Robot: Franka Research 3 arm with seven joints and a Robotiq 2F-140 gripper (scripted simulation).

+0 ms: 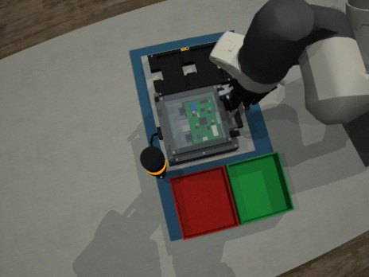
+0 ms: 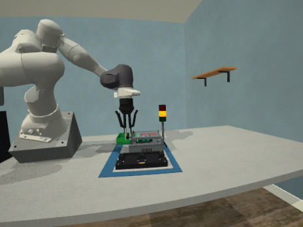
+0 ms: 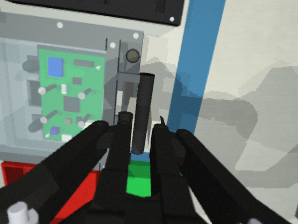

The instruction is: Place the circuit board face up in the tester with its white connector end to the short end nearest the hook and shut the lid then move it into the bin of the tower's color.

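The green circuit board (image 1: 201, 118) lies inside the tester (image 1: 196, 123) under the shut clear lid, and it shows in the wrist view (image 3: 70, 97) too. My gripper (image 1: 234, 105) stands at the tester's right edge, slightly open around the lid's black bar handle (image 3: 140, 112), which runs between the fingertips. The side view shows the fingers (image 2: 128, 130) pointing straight down at the lid's edge. The signal tower (image 2: 162, 113) beside the tester shows amber, seen from above as an orange ring (image 1: 153, 161). The black tray (image 1: 187, 68) behind the tester has both pockets empty.
The red bin (image 1: 203, 200) and the green bin (image 1: 259, 187) stand side by side in front of the tester, on the blue-edged mat (image 1: 262, 127). The latch hook's round part (image 3: 133, 55) sits just beyond the handle's far end. The robot base (image 2: 42, 137) stands at the left.
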